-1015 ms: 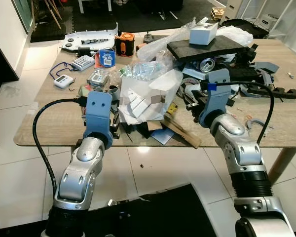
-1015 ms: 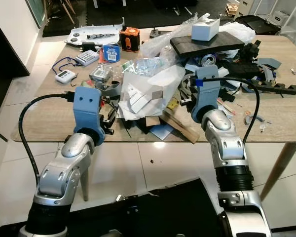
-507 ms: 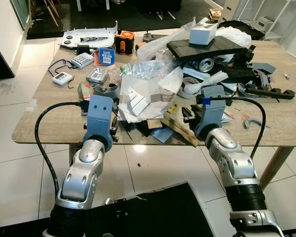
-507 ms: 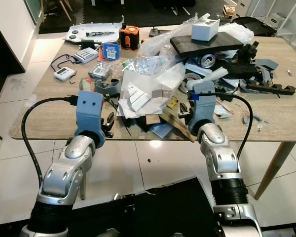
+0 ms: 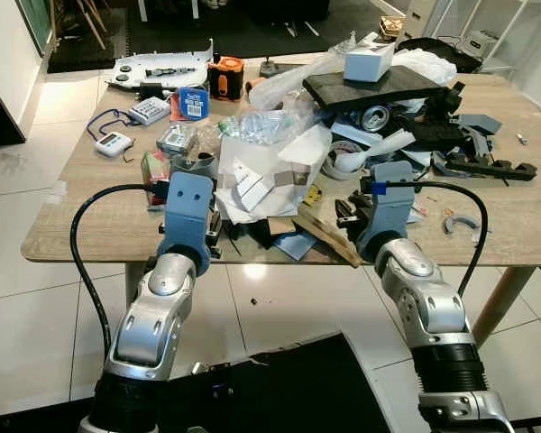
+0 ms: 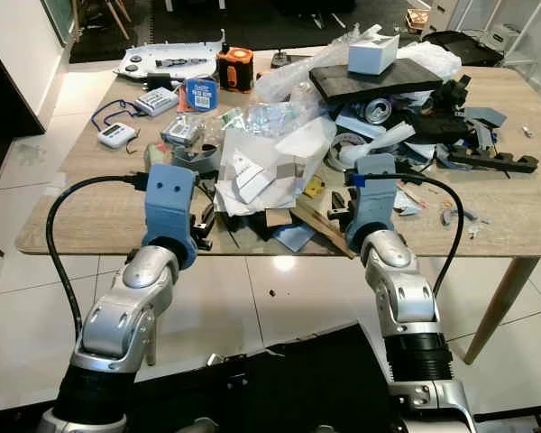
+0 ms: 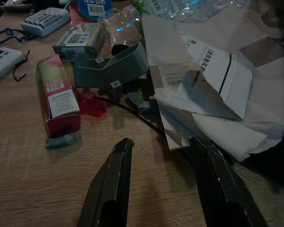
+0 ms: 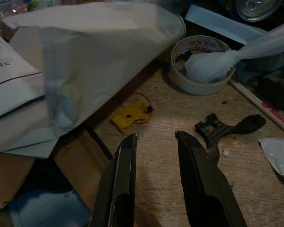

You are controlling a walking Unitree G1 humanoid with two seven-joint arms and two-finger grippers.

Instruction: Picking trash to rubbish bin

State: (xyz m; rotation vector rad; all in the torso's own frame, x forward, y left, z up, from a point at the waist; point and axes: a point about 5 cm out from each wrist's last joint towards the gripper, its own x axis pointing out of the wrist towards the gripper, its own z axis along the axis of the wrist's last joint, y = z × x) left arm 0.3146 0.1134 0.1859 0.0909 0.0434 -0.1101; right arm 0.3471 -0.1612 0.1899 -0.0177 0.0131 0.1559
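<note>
While both sets of jaws stood apart and held nothing, the left gripper (image 7: 158,142) hung low over bare wood at the near edge of the table (image 5: 90,221), with torn white paper (image 7: 213,85) just beyond its fingertips, a grey plastic bracket (image 7: 109,68) farther off and a small red carton (image 7: 57,97) to the left. The right gripper (image 8: 156,137) pointed at a yellow clip (image 8: 128,113) lying on the wood, with a roll of tape (image 8: 201,61) stuffed with white plastic beyond it and a black bracket (image 8: 225,127) to the right. From the head camera, the trash formed one heap across the middle and far right of the table: crumpled plastic bags (image 5: 270,126), paper, cardboard scraps (image 5: 329,236), a drink can (image 5: 376,117) and a dark slab (image 5: 379,86) carrying a white box (image 5: 370,63). A sound pick would probably take one loose, light piece from the near rim of the heap, such as the paper's free edge, closing squarely so the pile was not dragged. No rubbish bin could be made out, what lay under the paper stayed hidden, and both wrist views were dim.
</note>
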